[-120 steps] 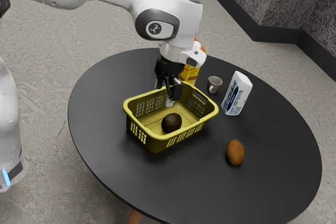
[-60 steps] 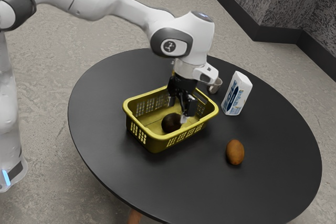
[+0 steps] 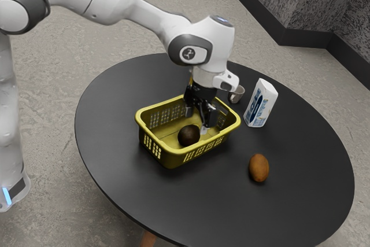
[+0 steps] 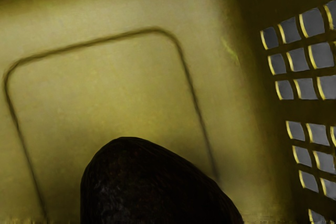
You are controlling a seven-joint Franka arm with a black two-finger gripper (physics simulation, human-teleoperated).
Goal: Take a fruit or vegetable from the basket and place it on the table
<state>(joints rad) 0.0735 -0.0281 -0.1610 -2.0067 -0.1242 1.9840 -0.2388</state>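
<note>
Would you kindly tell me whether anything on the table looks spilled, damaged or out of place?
Nothing stands out: the yellow basket sits flat on the table, with the dark fruit inside, and the white carton stands upright. I see no spill or damage.

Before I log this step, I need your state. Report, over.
Gripper open, reaching into basket. Dark fruit on basket floor, not gripped. Basket walls around it; nothing lying on top.
</note>
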